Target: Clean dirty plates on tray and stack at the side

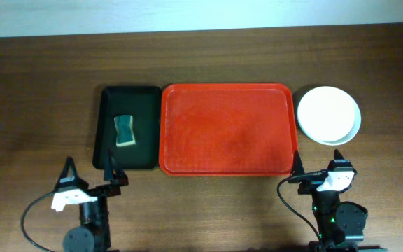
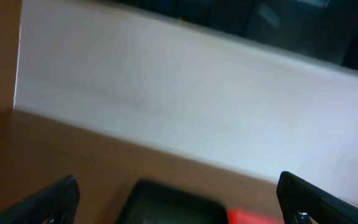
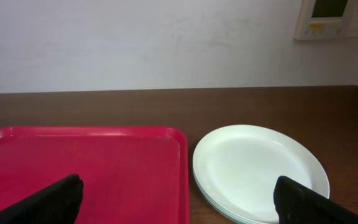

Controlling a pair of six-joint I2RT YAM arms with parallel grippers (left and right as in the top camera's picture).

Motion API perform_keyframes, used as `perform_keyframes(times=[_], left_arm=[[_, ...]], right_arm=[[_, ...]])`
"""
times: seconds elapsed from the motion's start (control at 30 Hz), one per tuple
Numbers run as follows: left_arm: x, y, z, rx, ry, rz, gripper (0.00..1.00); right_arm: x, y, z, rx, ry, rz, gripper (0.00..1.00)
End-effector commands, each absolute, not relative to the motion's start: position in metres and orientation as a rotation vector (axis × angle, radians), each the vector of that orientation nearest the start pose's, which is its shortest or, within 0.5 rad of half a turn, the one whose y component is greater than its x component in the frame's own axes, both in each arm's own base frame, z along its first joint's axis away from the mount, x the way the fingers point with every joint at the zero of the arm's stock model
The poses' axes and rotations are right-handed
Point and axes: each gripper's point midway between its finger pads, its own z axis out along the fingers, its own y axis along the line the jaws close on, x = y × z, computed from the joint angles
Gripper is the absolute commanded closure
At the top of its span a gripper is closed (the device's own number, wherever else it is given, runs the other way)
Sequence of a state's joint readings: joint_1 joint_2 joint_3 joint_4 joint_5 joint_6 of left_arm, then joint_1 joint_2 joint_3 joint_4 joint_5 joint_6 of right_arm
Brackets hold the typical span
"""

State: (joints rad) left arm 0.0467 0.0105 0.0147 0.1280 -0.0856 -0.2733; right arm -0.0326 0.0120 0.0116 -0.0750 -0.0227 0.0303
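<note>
Down at the near edge, the left claw hovers over the brown wooden surface, fingers spread wide with nothing between them. Over on the other side, the right claw is spread wide as well and just as empty, sitting off the near right corner of the big red rectangular plastic tray.

That red tray lies flat in the middle of the surface, its floor bare. Just beside its left edge lies a narrower black rectangular tray, and in it rests a green-and-yellow sponge, roughly central.

To the right of the red tray, just beside its far right corner, sit the round shallow plates, stacked on the surface. The white one is on top and its face looks clean, while pale rims peek out beneath it in the right wrist view.

Beyond everything is a pale wall, with a white wall panel mounted at the far right.
</note>
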Motion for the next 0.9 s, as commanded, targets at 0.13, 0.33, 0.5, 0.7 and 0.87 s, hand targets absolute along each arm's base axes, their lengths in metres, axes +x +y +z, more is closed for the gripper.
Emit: perform_keyframes(times=[0.13, 0.33, 0.5, 0.7, 0.87], left_arm=[[0.245, 0.020, 0.157, -0.181, 1.637, -0.020, 0.01], [0.245, 0.017, 0.156, -0.029, 1.651, 0.097, 0.01], [0.245, 0.017, 0.156, -0.023, 1.651, 0.103, 0.01], [0.245, 0.018, 0.157, -0.026, 1.650, 0.105, 0.01], [0.245, 0.018, 0.157, -0.026, 1.650, 0.105, 0.01]], right_arm=[[0.246, -0.004, 0.156, 0.047, 1.648, 0.023, 0.02], [0.246, -0.004, 0.156, 0.047, 1.648, 0.023, 0.01], [0.246, -0.004, 0.156, 0.047, 1.648, 0.023, 0.02], [0.246, -0.004, 0.156, 0.047, 1.648, 0.023, 0.02], [0.246, -0.004, 0.156, 0.047, 1.648, 0.023, 0.01]])
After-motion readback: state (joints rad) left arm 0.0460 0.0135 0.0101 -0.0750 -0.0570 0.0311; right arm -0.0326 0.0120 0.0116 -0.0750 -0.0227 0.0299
